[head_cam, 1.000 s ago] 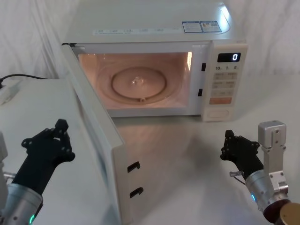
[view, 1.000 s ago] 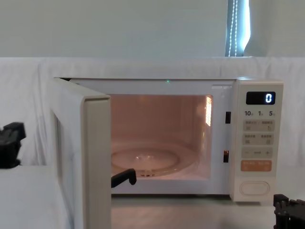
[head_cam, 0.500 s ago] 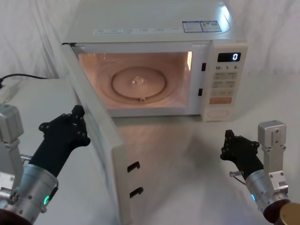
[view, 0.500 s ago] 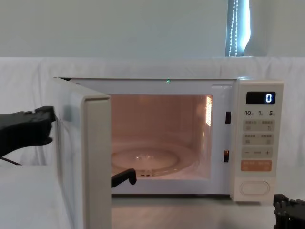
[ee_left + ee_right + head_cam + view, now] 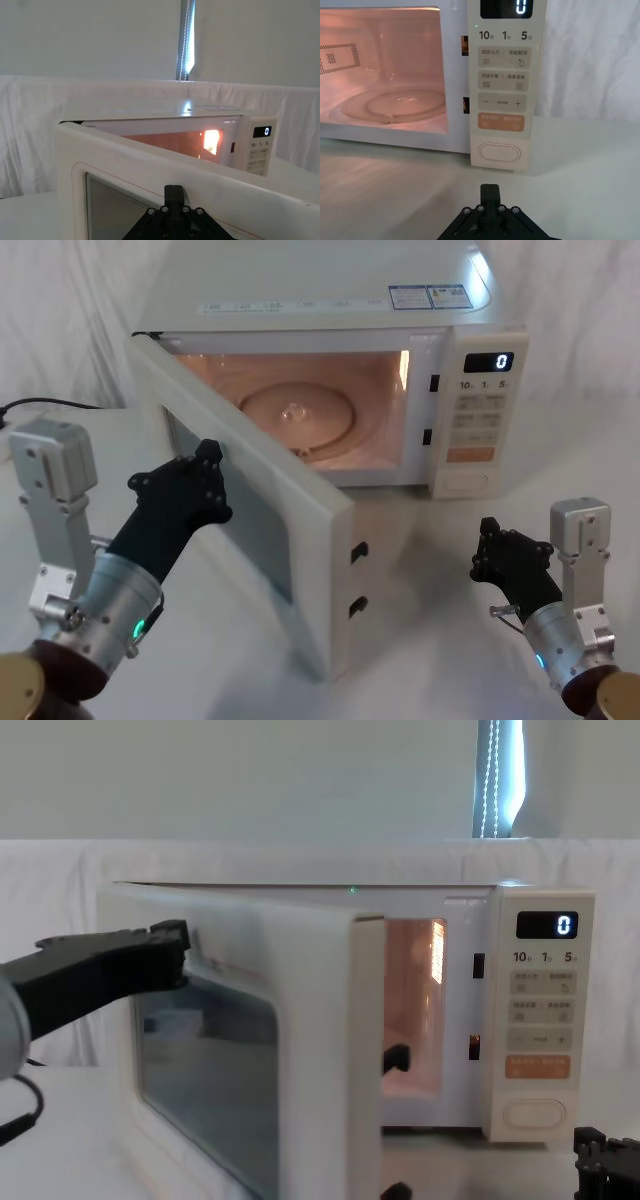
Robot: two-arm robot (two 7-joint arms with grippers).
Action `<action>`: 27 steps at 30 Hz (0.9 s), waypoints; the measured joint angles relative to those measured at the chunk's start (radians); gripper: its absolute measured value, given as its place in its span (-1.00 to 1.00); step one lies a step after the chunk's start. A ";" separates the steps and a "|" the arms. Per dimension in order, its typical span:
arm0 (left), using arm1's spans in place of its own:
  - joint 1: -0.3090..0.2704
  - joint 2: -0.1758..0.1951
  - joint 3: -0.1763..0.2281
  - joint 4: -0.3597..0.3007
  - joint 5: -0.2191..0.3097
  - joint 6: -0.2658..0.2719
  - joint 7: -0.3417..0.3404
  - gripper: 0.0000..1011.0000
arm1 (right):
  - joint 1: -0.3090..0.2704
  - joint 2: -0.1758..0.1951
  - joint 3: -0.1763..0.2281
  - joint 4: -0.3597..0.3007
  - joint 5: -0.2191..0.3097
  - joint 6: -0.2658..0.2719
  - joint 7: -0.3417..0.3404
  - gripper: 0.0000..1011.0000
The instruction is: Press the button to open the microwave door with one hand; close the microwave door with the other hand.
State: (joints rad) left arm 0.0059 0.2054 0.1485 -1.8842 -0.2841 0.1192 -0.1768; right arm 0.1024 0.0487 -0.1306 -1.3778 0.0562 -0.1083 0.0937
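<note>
Microwave door (image 5: 262, 508) partly open, swung about halfway, hinged at the left side of the oven, free edge pointing toward 5 o'clock in the head view. Left end effector (image 5: 192, 490) pressed against the outer face of the door, right at the upper edge of the dark window (image 5: 210, 1082), at about 9 o'clock from the door's free edge. Fingers of the left end effector together, closed on nothing, tip touching the door. Inside the oven (image 5: 330, 300) a warm light on, and a round glass turntable (image 5: 395, 104) lying flat on the floor of the chamber. Control panel (image 5: 478, 418) at the right side of the oven, display reading 0. Wide cream button (image 5: 499, 153) at the bottom of that panel, just under an orange key (image 5: 502, 122), nothing touching it. Right end effector (image 5: 510, 558) low over the white counter (image 5: 420, 570), well apart from the oven, at about 5 o'clock from the button. The right end effector's fingers are closed. Two dark latch hooks (image 5: 357, 579) sticking out of the door's free edge.
</note>
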 joint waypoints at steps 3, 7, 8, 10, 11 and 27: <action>-0.018 -0.004 0.007 0.011 0.001 0.005 0.007 -1.00 | 0.000 0.000 0.000 0.000 0.000 0.000 0.000 -1.00; -0.044 -0.011 0.014 0.031 0.001 0.010 0.012 -1.00 | 0.000 0.000 0.000 0.000 0.000 0.000 0.000 -1.00; -0.053 -0.015 0.016 0.039 -0.001 0.013 0.014 -1.00 | 0.000 0.000 0.000 0.000 0.000 0.000 0.000 -1.00; -0.071 -0.021 0.021 0.058 -0.004 0.015 0.016 -1.00 | 0.000 0.000 0.000 0.000 0.000 0.000 0.000 -1.00; -0.078 -0.023 0.023 0.064 -0.004 0.015 0.016 -1.00 | 0.000 0.000 0.000 0.000 0.000 0.000 0.000 -1.00; -0.197 -0.060 0.063 0.188 0.008 0.017 0.029 -1.00 | 0.000 0.000 0.000 0.000 0.000 0.000 0.000 -1.00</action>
State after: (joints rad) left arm -0.1910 0.1452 0.2114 -1.6966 -0.2760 0.1367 -0.1480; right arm 0.1024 0.0487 -0.1306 -1.3778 0.0563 -0.1083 0.0937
